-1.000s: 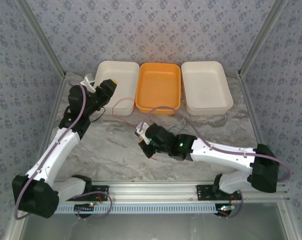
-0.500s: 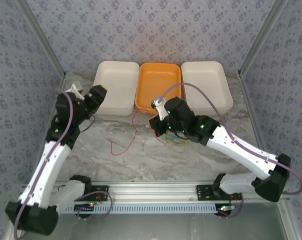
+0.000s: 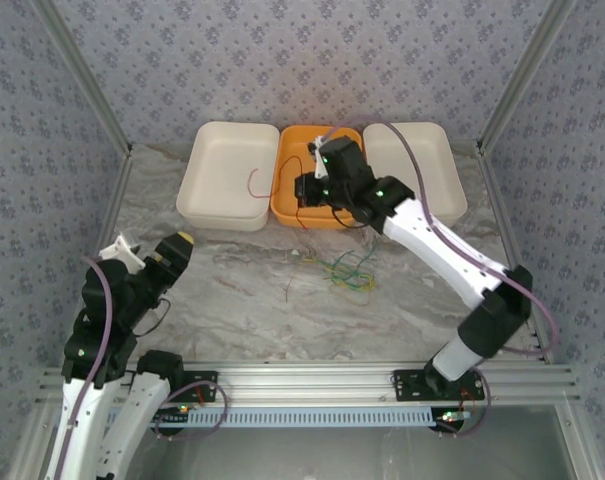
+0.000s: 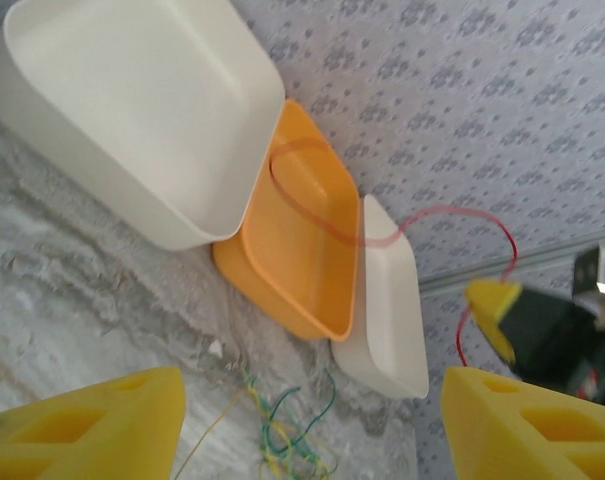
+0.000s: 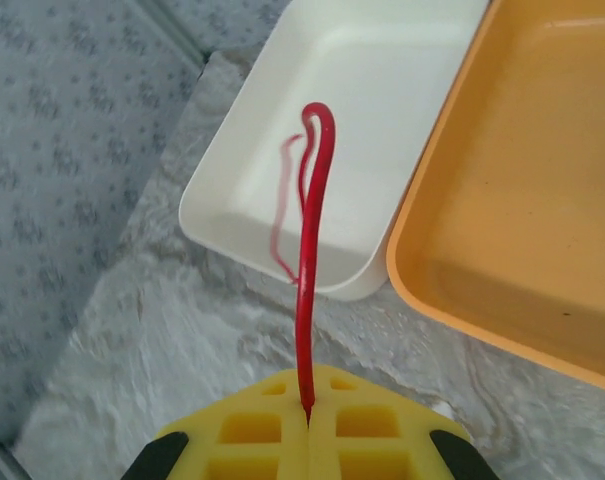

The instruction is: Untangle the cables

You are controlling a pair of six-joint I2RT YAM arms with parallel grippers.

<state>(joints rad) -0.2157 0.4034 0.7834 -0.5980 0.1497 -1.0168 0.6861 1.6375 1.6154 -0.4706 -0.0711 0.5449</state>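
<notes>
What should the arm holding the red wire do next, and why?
Probably move the right gripper slightly over the left white tray and open. It is shut on the red cable, whose loose end hangs over that tray, apart from the tangle.

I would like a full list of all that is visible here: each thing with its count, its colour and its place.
left white tray: one, white, far side of table, left of the orange tray
orange tray: one, orange, middle of the row
right white tray: one, white, right end of the row
red cable: one, red, clamped in the right gripper, reaching over the left white tray
loose cables: several, yellow-olive and green, tangled on the table
table: one, grey marble
right gripper: yellow fingers, shut
left gripper: yellow fingers, open, empty
</notes>
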